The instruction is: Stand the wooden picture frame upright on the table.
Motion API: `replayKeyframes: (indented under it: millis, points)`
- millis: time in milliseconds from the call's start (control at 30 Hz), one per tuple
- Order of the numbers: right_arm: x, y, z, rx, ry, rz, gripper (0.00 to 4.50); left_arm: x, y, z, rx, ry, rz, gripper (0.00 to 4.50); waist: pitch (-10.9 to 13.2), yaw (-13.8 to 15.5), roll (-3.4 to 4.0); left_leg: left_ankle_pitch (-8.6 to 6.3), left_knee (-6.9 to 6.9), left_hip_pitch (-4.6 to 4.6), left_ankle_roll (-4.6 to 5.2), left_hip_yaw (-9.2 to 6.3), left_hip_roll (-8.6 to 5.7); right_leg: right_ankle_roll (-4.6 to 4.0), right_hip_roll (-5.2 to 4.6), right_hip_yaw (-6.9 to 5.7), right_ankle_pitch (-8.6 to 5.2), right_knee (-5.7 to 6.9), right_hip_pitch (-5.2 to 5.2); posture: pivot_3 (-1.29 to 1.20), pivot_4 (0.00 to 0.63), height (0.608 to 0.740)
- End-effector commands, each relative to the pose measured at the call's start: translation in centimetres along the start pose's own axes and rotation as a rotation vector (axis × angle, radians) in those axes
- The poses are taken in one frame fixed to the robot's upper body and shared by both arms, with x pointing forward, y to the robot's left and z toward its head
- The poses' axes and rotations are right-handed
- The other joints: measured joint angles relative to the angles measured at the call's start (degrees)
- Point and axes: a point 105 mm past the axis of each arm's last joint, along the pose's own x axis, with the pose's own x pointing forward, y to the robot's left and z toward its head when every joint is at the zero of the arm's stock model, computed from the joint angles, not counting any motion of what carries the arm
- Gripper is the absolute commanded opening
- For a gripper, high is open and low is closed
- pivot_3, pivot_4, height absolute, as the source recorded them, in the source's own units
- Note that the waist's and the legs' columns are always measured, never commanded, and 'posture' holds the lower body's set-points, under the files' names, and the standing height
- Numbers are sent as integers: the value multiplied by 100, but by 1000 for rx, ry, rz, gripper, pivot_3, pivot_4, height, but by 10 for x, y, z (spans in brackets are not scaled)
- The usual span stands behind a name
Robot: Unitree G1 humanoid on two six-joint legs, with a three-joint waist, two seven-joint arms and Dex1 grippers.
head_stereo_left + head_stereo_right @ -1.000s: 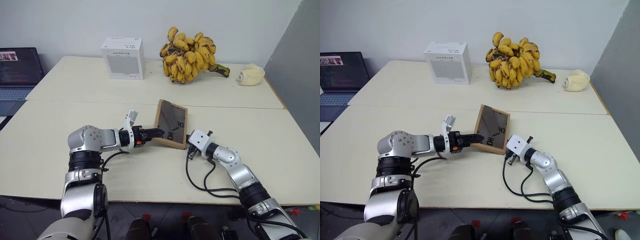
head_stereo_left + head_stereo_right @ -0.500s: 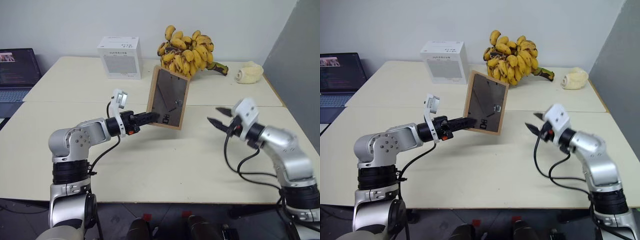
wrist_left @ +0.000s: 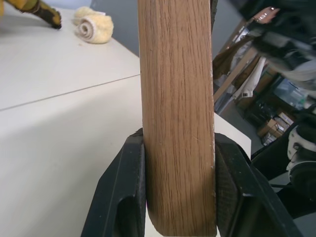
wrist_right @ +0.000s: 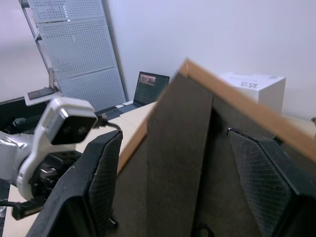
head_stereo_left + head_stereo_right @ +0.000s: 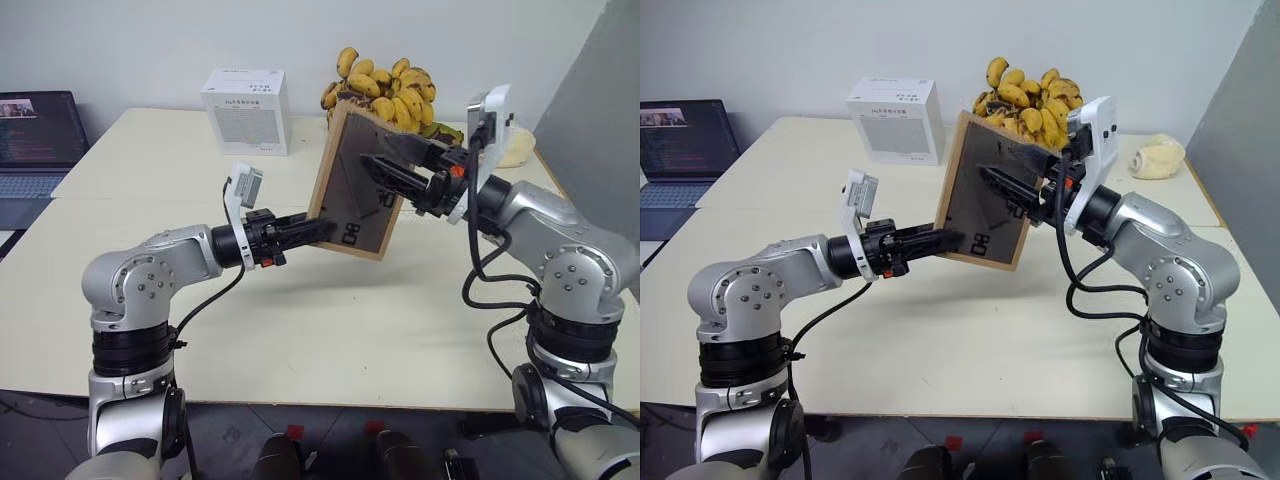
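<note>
Above the surface (image 5: 300, 330), mid-field, raised clear: wooden picture frame (image 5: 352, 185), dark grey back toward the robot, tilted. Left gripper (image 5: 325, 230), from 9 o'clock, pinches the frame's left wooden edge, near the lower corner. Right gripper (image 5: 385, 165), from 3 o'clock, spread wide, fingers at the back panel by the fold-out stand. Handling, judged: light, rigid, smooth wood apt to slip; the front possibly fragile; best held by the rim. Containers: white box (image 5: 246, 110) at 11 o'clock, closed, contents unknown. Bananas (image 5: 385, 85) at 12.
</note>
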Motion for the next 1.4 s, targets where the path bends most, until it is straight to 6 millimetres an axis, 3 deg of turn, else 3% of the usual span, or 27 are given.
replayKeyframes:
  millis: [33, 167, 467, 733, 933, 1000, 1100, 1233, 1400]
  points:
    - [3, 0, 7, -30, -38, -1, 3560, 1, -19, 19, 82, -41, -72, 1300, 1, -7, 2, 0, -1, 0, 0, 0, 0, 0, 0, 0, 0, 0, 0, 0, 150, 740]
    - [7, 3, 6, -14, -51, 3, 3560, 2, -18, 20, 80, -46, -68, 1300, 2, -7, 2, 0, -1, -1, 0, 0, 0, -1, 0, 0, 1, -1, -1, 0, 150, 740]
    - [7, 19, 11, 22, -97, 15, 3560, 18, 17, 20, 64, -51, 15, 1300, 2, 7, 3, 0, 0, -1, 0, 0, 0, -2, 1, -1, 1, 0, -1, 0, 150, 740]
    - [-3, 13, 2, 34, -73, -56, 3560, 25, 30, 27, 56, -71, 26, 1300, 2, 2, 4, 0, -16, -2, 0, 2, 0, -4, 1, 0, 0, -4, -6, 0, 150, 740]
    - [-6, -2, -12, -39, 1, -118, 3560, 27, 23, 31, 53, -79, -3, 1300, 3, 2, 5, 0, -25, -2, 0, 3, 0, -6, 1, 0, -2, -4, -10, 0, 150, 740]
    - [-6, -7, -14, -38, 8, -128, 3901, 27, 22, 31, 55, -78, -6, 1300, 3, 2, 5, 0, -25, -2, 0, 2, 0, -6, 1, 0, -2, -4, -10, 0, 150, 740]
    - [-7, -12, -15, -126, 51, -144, 4429, 26, 23, 31, 51, -79, 0, 1300, 3, 2, 5, 0, -24, -2, 0, 3, -1, -5, 1, 0, -2, -4, -10, 0, 150, 740]
    - [-20, -18, -22, -279, 155, -135, 4429, 22, 27, 26, 46, -55, 29, 1300, 4, 4, 6, 0, -26, -2, 0, 3, 0, -5, 1, 0, -2, -7, -11, 0, 150, 740]
    - [-53, -27, -34, -526, 327, -76, 4429, 11, 33, 17, 14, 0, 81, 1300, 5, 21, 5, 0, -44, -3, 0, 4, 0, -3, 0, 0, -3, -38, -5, 0, 150, 740]
